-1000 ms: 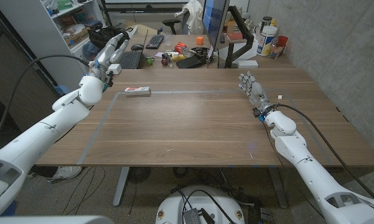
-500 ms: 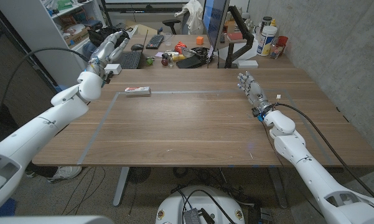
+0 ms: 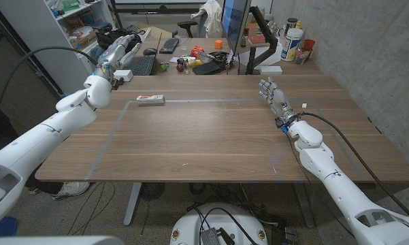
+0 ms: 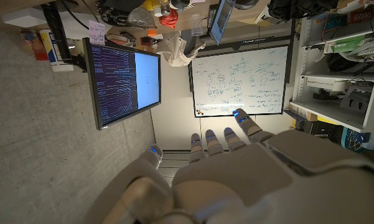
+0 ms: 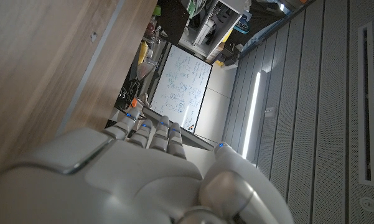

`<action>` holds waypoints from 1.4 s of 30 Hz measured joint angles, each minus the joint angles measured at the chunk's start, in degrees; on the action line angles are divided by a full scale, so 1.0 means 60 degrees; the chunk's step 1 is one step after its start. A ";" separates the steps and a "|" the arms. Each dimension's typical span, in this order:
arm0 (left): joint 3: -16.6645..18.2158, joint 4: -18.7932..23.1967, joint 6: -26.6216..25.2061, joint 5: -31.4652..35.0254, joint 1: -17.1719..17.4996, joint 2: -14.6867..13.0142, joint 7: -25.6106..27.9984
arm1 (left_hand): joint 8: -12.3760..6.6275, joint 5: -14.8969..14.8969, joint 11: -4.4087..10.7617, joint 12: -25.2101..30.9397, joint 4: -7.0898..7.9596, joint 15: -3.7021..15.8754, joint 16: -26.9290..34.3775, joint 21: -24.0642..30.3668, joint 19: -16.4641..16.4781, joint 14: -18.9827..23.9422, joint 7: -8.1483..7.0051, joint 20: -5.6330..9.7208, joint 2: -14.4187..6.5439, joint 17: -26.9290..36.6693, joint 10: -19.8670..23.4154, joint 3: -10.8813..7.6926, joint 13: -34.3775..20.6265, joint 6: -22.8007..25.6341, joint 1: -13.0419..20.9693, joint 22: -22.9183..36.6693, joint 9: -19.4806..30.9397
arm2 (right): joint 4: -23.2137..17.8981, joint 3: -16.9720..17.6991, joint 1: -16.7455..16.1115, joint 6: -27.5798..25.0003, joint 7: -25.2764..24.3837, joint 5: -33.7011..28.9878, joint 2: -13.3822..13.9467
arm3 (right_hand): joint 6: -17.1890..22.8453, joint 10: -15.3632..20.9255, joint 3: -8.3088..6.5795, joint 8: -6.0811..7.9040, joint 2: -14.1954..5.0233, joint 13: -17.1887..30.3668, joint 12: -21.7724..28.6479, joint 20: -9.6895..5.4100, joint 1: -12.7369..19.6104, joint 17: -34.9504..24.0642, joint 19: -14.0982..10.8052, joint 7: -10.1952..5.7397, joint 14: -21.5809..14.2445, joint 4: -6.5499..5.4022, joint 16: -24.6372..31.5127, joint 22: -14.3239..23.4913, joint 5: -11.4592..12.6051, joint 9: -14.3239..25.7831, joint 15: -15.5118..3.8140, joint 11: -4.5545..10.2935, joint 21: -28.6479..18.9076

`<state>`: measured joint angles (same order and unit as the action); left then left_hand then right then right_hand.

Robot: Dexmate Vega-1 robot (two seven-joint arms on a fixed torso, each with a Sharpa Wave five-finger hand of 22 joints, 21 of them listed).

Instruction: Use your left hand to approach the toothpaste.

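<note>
Left hand (image 3: 116,53) has shifted slightly at upper left since earlier, fingers apart, holding nothing. Toothpaste (image 3: 150,100): small flat white tube with red marking, lying on bench (image 3: 211,136) upper left. Right hand (image 3: 275,96) empty, fingers extended.

Small flat white toothpaste box with red markings (image 3: 150,99): lay lengthwise near wooden table's (image 3: 211,136) far-left edge.
</note>
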<state>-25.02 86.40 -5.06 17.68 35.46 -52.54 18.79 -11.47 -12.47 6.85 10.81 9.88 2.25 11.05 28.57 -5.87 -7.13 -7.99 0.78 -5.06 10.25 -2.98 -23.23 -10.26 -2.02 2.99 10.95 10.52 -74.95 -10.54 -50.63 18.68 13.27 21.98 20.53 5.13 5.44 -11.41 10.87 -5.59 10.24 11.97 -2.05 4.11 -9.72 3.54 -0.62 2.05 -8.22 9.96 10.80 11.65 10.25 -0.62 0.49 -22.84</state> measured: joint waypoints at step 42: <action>-0.0781 -0.0550 -0.0871 0.0856 -0.0750 0.0178 -0.0628 | 0.0000 0.0000 0.0016 0.0000 0.0040 -0.0047 0.0000 -0.0070 0.0000 0.0048 0.0016 0.0002 0.0038 0.0000 0.0013 0.0040 0.0000 0.0049 -0.0091 0.0000 0.0000 | 0.0032 -0.0149 -0.0005 0.0190 0.0043 0.0049 0.0089 | 0.0034 -0.0003 -0.0026 0.0000 0.0000 0.0050 0.0000 0.0035 0.0000 0.0000 -0.0036 -0.0035 0.0000 -0.0025 0.0000 -0.0001 0.0000 0.0000 0.0000 0.0002 0.0074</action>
<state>-29.71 83.10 -10.29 22.81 30.97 -51.47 15.02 -11.47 -12.48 6.95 10.81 10.12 1.97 11.05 28.15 -5.87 -6.84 -7.89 0.79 -4.83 10.25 -2.90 -22.98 -10.26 -1.73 2.44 10.95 10.52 -74.76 -11.43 -50.66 19.82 13.53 22.28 21.06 5.33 5.43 -11.57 10.87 -5.59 10.54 11.97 -1.84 4.11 -9.72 3.32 -0.83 2.05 -8.38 9.96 10.79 11.65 10.25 -0.62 0.50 -22.39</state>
